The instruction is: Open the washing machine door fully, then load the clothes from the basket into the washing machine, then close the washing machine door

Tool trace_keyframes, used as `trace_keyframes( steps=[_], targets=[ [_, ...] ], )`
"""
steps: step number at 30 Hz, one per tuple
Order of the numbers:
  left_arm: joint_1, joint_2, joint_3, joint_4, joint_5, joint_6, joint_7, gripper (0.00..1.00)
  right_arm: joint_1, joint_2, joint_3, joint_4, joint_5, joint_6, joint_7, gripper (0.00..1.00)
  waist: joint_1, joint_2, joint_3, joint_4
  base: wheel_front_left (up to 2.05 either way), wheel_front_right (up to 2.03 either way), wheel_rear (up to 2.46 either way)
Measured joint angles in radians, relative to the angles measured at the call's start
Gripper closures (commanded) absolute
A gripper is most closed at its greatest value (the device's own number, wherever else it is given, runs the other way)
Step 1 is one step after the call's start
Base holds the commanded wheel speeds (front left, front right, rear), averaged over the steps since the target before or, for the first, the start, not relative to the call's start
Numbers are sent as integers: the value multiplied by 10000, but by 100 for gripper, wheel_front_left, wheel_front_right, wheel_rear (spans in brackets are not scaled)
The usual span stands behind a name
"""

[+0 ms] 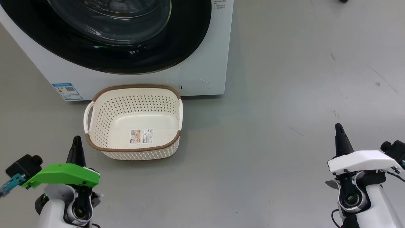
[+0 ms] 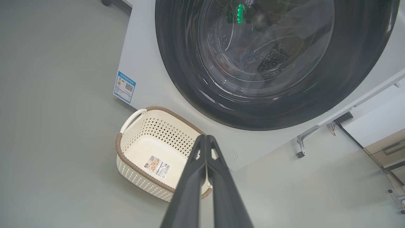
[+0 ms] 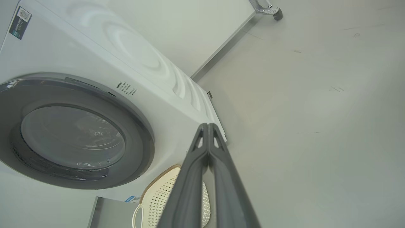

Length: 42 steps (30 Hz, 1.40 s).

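The basket [image 1: 134, 122] sits on the floor [image 1: 284, 126] before the washing machine [image 1: 208, 63].

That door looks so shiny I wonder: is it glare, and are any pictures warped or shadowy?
Head view: white glare streaks on the door; soft shadow on the floor beside the basket. Left wrist view: a green glint reflected in the glass. Right wrist view: the door looks oval, seen at a slant.

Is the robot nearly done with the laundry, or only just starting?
It looks finished. The basket is empty, and what look like clothes show dimly through the door, which sits shut on the washing machine. Nothing is in hand: the left gripper and right gripper are shut and empty. Nothing seems left.
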Motion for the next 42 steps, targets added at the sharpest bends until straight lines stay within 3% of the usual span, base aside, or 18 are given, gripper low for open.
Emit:
trace_keyframes(
  steps=[42],
  targets=[
    [-219,2,173,-221,-5609,0,1250,100,-204,174,-1262,-201,5093,221,1440,100,0,0,-234,-113,0,0,0]
  ],
)
